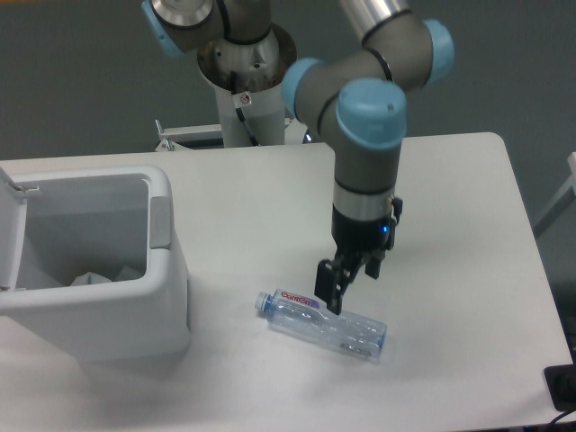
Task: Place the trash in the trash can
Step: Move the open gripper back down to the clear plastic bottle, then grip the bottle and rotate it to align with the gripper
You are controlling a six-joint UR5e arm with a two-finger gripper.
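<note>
A crushed clear plastic bottle [322, 325] with a blue cap and red-lettered label lies on its side on the white table [270, 202], front centre. My gripper [340, 286] hangs at a slant well above the bottle, open, with one dark finger [328, 286] overlapping the bottle's upper edge in the picture. The white trash can [90, 315] stands at the left with its lid swung open. A bit of crumpled white napkin [90, 278] shows inside it on the grey floor.
The arm's base column [245, 81] rises behind the table's far edge. A dark object [562, 387] sits at the bottom right corner, past the table's edge.
</note>
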